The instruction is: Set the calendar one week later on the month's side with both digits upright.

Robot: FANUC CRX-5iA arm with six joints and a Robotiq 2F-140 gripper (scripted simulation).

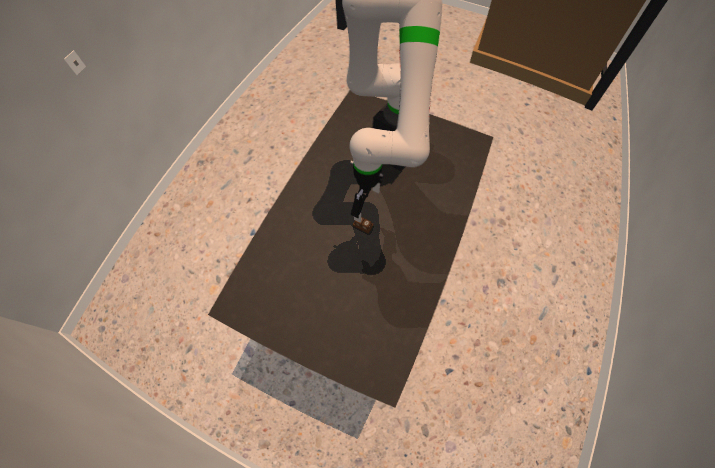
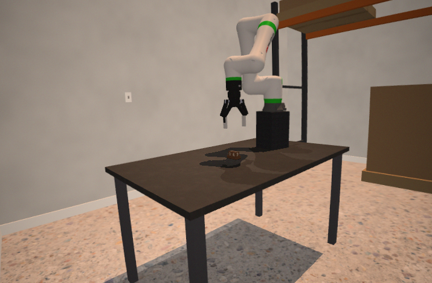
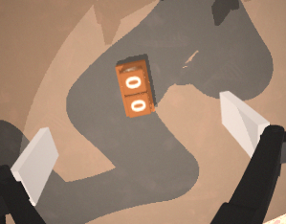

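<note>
The calendar's small brown tray (image 1: 369, 230) (image 2: 234, 158) (image 3: 132, 63) is on the table. Two orange-brown cubes stand side by side in it. In the wrist view, one cube (image 3: 133, 82) and the other cube (image 3: 138, 105) each show a white 0 on the upward face. The faces on the tray's long sides, with the date, are too small or hidden to read, and so is the month's name. My gripper (image 2: 234, 125) (image 3: 135, 125) is open and empty, with its fingers wide apart. It hangs well above the calendar, touching nothing.
The dark table (image 1: 313, 309) (image 2: 162, 180) carries the arm's black pedestal (image 2: 272, 130) behind the calendar. The arm's shadows fall over and around the tray. A large brown box (image 1: 556, 33) (image 2: 403, 133) and a rack post (image 2: 304, 83) stand beyond the table.
</note>
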